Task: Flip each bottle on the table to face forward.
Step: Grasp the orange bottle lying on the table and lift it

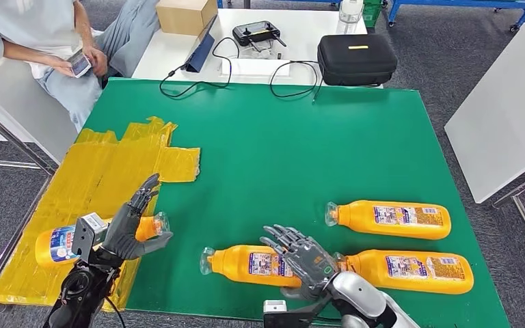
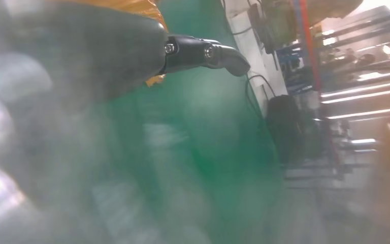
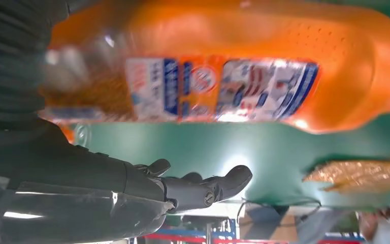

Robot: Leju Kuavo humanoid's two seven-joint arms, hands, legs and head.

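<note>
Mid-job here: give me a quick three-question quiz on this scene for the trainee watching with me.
1. True or false: the left hand hovers by an orange bottle lying on the yellow tape patch.
2. How many orange bottles lie on the bare green table?
3. The right hand is over: A) the far bottle; B) the near left bottle; C) the black case.

Key: 1 true; 2 three, counting the near right bottle; 3 B.
</note>
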